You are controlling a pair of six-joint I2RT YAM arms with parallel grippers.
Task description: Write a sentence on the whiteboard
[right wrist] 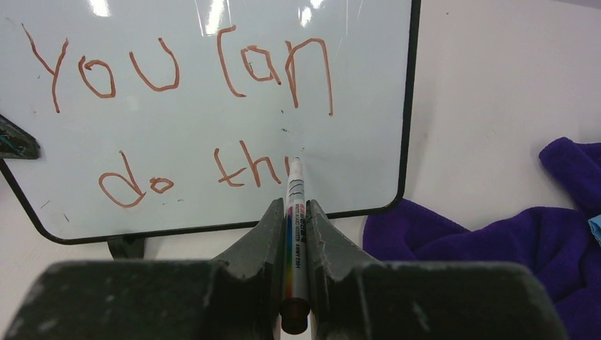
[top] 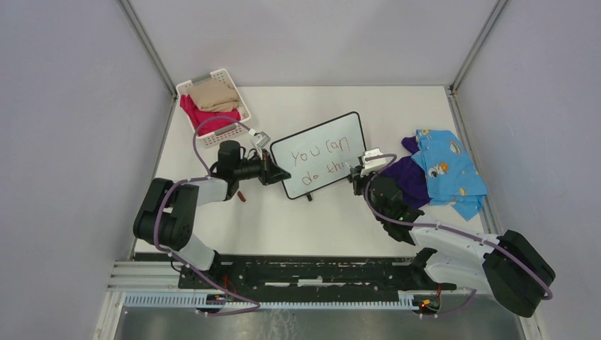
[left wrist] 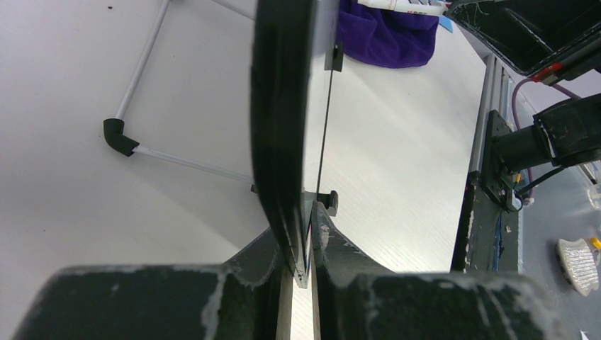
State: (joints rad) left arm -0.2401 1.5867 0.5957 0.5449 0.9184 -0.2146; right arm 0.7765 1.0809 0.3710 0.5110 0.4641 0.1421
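Item: whiteboard (top: 320, 154). Small and rectangular, with a glossy white face and a thin black frame with rounded corners. Small black foot visible under the lower edge in the right wrist view.

Marking: two lines of hand lettering in reddish-brown ink. Upper line "You can"; lower line "do th", followed by the short start of a further stroke. Letters uneven, lower line shorter than the upper. Bright reflections of overhead lights along the top of the face.

Position: middle of the white table (top: 283, 219), skewed in the overhead view, right end farther from the arm bases than the left. Between the two grippers.

Hold: left gripper (top: 273, 172) at the left short edge, fingers drawn in narrow and clamped on the frame, which appears edge-on in the left wrist view.

Tool: marker (right wrist: 295, 191), pinched along its barrel by the close-set fingers of the right gripper (right wrist: 292, 219), tip against the board face just right of "th".

Surroundings: white slatted basket (top: 212, 106) holding tan and pink cloth, at the far left. Purple cloth (top: 404, 180) and blue garment (top: 446, 170) on the table just right of the board.
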